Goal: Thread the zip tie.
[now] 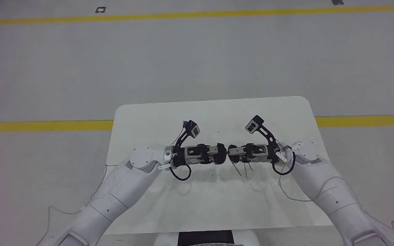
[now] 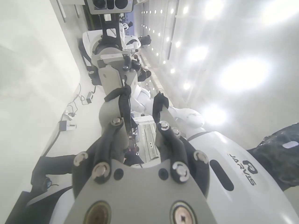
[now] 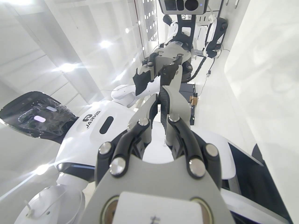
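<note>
Above the middle of the white table [image 1: 271, 117] my two grippers meet tip to tip. The left gripper [image 1: 220, 154] [image 2: 142, 97] is open, with a clear gap between its black-padded fingers [image 2: 160, 101]. My right gripper [image 1: 234, 152] [image 3: 160, 94] faces it with its pads pressed close together. Its tip [image 2: 126, 85] rests against one of the left gripper's fingers. Three thin dark strips show just under the right gripper. From the right wrist view the left gripper [image 3: 155, 73] stands open straight ahead. The tie's head is hidden.
The table's far edge [image 1: 215, 103] and rounded corners lie beyond the grippers. Cables loop beside both wrists [image 1: 181, 172]. Grey floor with yellow lines [image 1: 197, 15] surrounds the table.
</note>
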Available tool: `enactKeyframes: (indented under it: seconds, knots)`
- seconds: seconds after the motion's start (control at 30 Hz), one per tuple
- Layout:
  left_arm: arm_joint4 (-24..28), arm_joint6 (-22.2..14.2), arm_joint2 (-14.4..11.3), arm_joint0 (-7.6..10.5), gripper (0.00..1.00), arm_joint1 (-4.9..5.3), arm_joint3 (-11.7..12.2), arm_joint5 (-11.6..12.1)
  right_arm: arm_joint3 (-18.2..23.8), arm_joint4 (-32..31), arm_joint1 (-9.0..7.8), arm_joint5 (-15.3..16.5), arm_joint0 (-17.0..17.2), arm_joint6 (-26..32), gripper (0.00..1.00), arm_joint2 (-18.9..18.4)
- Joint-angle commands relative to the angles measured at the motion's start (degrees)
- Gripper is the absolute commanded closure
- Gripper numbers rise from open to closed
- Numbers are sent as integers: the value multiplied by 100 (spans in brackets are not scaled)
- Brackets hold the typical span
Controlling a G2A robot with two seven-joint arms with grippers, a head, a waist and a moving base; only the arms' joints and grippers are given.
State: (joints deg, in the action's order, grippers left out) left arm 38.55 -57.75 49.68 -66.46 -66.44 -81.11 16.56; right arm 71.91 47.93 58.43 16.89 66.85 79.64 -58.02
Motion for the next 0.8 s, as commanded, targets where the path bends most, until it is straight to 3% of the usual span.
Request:
enactKeyframes:
  seconds: [0.0,0.23,0.57,0.77]
  knots:
    - [-22,9,-4,4,80,2,-8,-18,7,6,5,0,-3,0,100,-3]
    - [-46,32,-20,14,87,5,-20,-63,22,-36,16,-31,-17,0,100,-4]
    - [-87,61,-54,63,84,2,24,-143,13,-52,38,-38,-37,0,100,-8]
    - [-93,69,-66,80,88,1,56,-163,6,-81,44,-51,-43,0,100,-7]
